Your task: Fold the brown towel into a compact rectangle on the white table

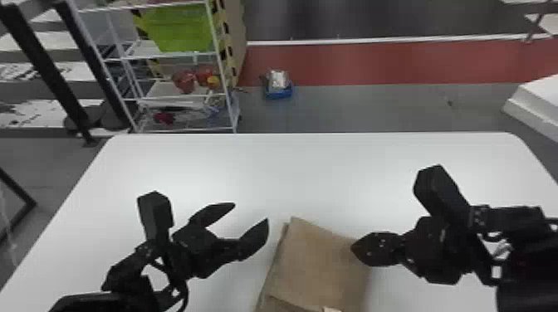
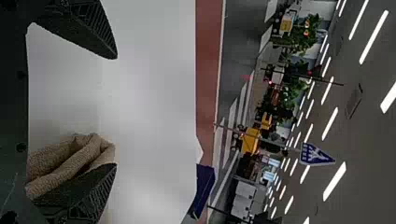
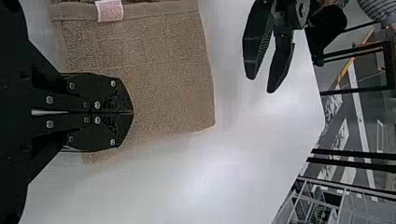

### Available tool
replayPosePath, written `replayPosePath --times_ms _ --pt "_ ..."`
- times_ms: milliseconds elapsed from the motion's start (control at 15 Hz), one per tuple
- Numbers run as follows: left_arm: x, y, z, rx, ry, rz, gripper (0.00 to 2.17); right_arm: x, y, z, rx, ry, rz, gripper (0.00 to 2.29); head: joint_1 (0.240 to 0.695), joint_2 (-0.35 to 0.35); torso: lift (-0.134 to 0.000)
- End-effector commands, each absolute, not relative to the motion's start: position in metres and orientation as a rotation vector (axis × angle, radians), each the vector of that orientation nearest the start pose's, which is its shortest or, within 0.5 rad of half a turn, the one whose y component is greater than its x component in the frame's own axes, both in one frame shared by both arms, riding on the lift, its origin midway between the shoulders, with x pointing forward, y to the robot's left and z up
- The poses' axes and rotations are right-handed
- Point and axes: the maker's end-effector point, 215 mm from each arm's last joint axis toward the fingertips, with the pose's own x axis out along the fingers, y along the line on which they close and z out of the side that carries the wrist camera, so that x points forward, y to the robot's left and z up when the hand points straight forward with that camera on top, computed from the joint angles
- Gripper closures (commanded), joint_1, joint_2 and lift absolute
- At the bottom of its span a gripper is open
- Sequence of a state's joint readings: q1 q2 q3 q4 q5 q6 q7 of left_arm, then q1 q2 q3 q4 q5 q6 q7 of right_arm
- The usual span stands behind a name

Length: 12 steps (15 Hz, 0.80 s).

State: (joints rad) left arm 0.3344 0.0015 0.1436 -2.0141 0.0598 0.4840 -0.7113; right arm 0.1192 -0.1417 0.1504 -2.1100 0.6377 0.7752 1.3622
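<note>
The brown towel (image 1: 317, 265) lies folded in layers at the near middle of the white table (image 1: 299, 174). My left gripper (image 1: 250, 213) stands open to its left, fingertips apart. In the left wrist view, folded edges of the towel (image 2: 70, 163) show beside one finger of the left gripper (image 2: 115, 111). At the towel's right edge is my right gripper (image 1: 371, 249). The right wrist view shows the right gripper (image 3: 126, 112) with both fingers together over part of the towel (image 3: 168, 88); no cloth is visible between them. A pale tag (image 3: 109, 10) sits on the towel's hem.
Behind the table at the left stands a wire shelf (image 1: 178, 97) with a green bin (image 1: 178, 29). A small blue container (image 1: 278, 93) is on the floor beyond the far edge. White table surface surrounds the towel's far side.
</note>
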Motion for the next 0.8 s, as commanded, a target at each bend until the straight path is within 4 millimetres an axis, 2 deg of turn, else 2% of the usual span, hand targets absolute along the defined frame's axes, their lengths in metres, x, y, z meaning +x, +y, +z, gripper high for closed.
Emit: replayPosePath --times_ms 0,200,467,733 --pt "0.443 0.159 -0.399 -0.168 0.340 -0.576 0.06 0.389 -0.105 -0.403 -0.371 0.697 1.068 1.98 0.695 0.090 -0.123" --pt "0.444 0.159 -0.397 -0.166 0.336 -0.576 0.06 0.379 -0.119 -0.404 -0.406 0.716 1.051 1.98 0.695 0.072 -0.123" --pt "0.444 0.159 -0.397 -0.167 0.336 -0.577 0.06 0.384 -0.148 -0.413 -0.469 0.761 0.983 1.98 0.695 0.045 -0.123" --pt "0.444 0.160 -0.398 -0.167 0.337 -0.576 0.06 0.390 -0.142 -0.432 -0.509 0.807 0.990 1.98 0.695 0.016 -0.123"
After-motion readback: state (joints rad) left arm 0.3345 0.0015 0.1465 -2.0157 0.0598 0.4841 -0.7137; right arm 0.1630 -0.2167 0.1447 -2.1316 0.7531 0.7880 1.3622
